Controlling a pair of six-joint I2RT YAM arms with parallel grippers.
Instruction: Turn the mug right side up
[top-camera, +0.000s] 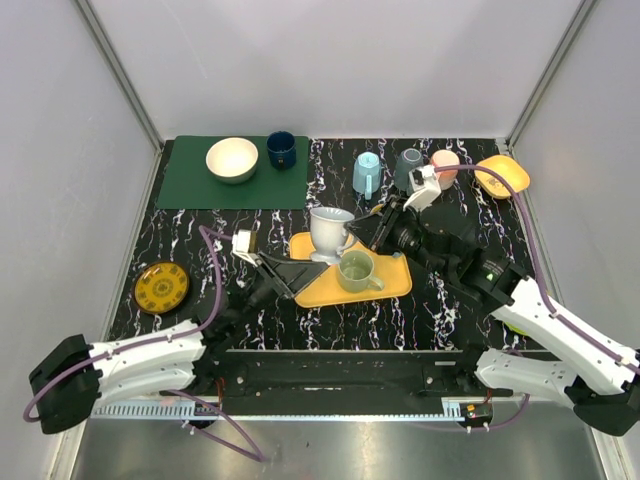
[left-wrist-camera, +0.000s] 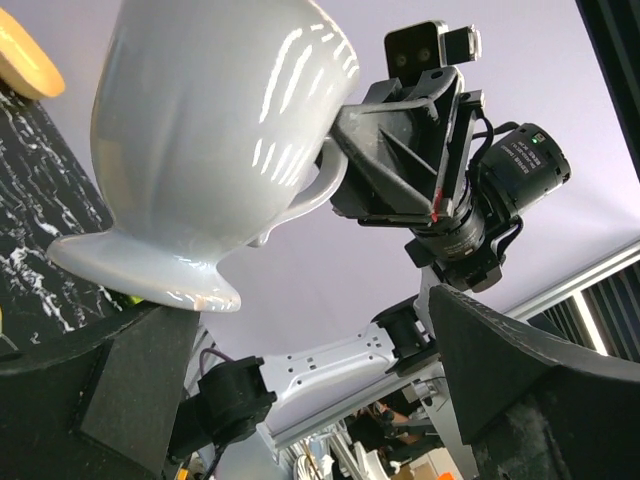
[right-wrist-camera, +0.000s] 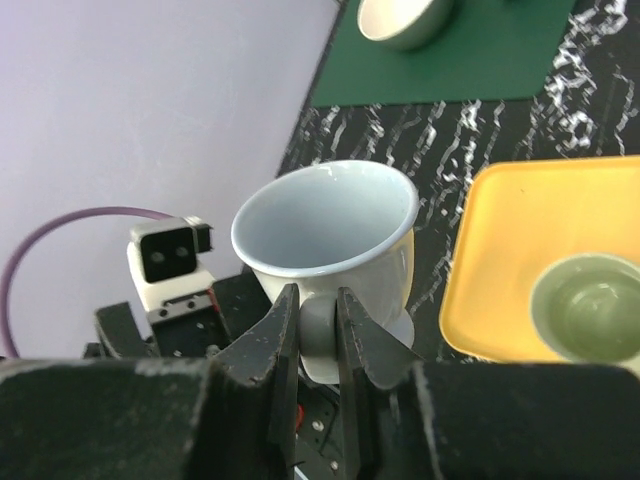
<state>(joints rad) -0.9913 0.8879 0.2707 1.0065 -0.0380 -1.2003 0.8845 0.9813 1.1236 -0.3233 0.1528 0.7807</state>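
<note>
The white footed mug (top-camera: 330, 232) is upright, mouth up, high above the table. My right gripper (top-camera: 373, 229) is shut on its handle; the right wrist view shows both fingers clamping the handle (right-wrist-camera: 318, 330) under the mug's rim (right-wrist-camera: 325, 215). My left gripper (top-camera: 288, 270) is open and empty, raised high above the table, in front and left of the mug. In the left wrist view the mug (left-wrist-camera: 215, 130) looms above my left gripper (left-wrist-camera: 320, 400), its foot right over one finger (left-wrist-camera: 100, 390). I cannot tell whether the foot rests on anything.
A green mug (top-camera: 356, 271) stands upright on the tray. A green mat (top-camera: 190, 180) at back left bears a cream bowl (top-camera: 232, 159) and a navy cup (top-camera: 281, 150). A light blue mug (top-camera: 367, 174), grey mug (top-camera: 407, 166), pink cup (top-camera: 446, 160) and yellow bowl (top-camera: 502, 175) stand at the back right. A patterned plate (top-camera: 162, 286) lies left.
</note>
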